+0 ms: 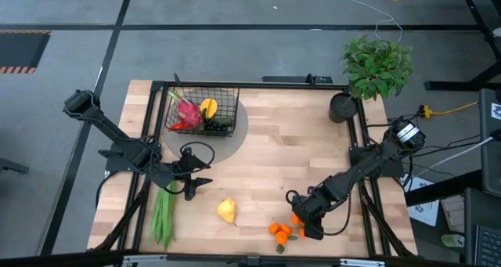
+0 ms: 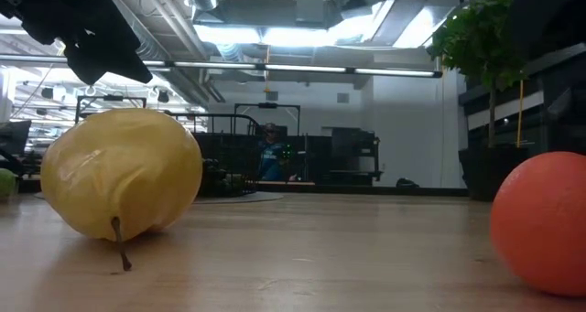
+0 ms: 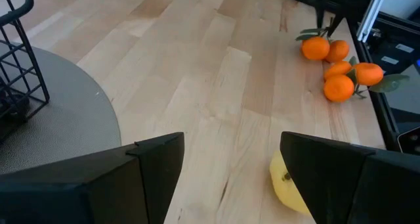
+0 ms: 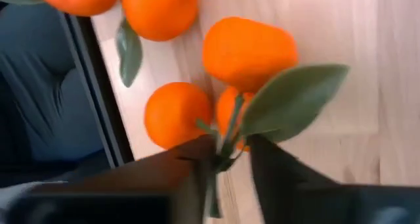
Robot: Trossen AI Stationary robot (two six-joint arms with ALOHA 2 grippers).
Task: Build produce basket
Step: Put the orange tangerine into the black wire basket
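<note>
The black wire basket stands on a grey round mat at the far left and holds a pink dragon fruit, a yellow pepper and dark produce. Long green beans, a yellow pear and a cluster of oranges lie on the table near its front edge. My left gripper is open and empty between the basket and the beans. My right gripper is at the oranges, closing on their stem. My right gripper is about to pinch the green stem of the orange cluster between its two fingertips, where the leaf joins it. The fingers come slanting down from the table's right side. The oranges rest on the table.
A leafy plant in a dark round pot stands at the far right corner. A black frame runs along the table's edges. Bare wood lies in the middle. The pear also shows in the left wrist view.
</note>
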